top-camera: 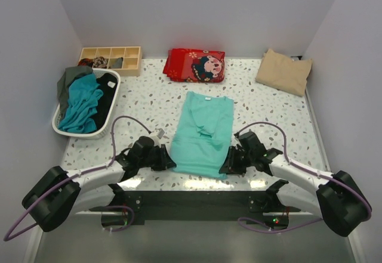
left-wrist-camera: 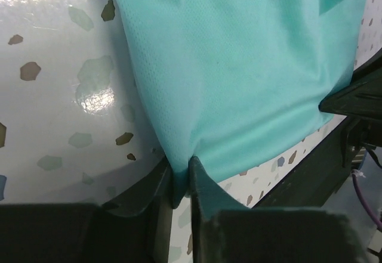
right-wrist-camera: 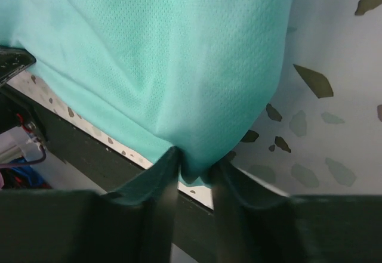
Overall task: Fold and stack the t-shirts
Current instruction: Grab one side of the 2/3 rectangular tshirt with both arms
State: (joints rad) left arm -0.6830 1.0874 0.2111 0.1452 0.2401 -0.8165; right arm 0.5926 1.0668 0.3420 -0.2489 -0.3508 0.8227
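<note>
With the left jaws and right jaws each clenched on a near hem corner of the mint t-shirt [top-camera: 204, 133], lying flat on the bench [top-camera: 274, 114], lift both corners evenly and carry them collarward, hem taut.

No readable text.
The white neck label [top-camera: 208, 98] on the turquoise t-shirt [top-camera: 200, 141] is too small to make out any print.
</note>
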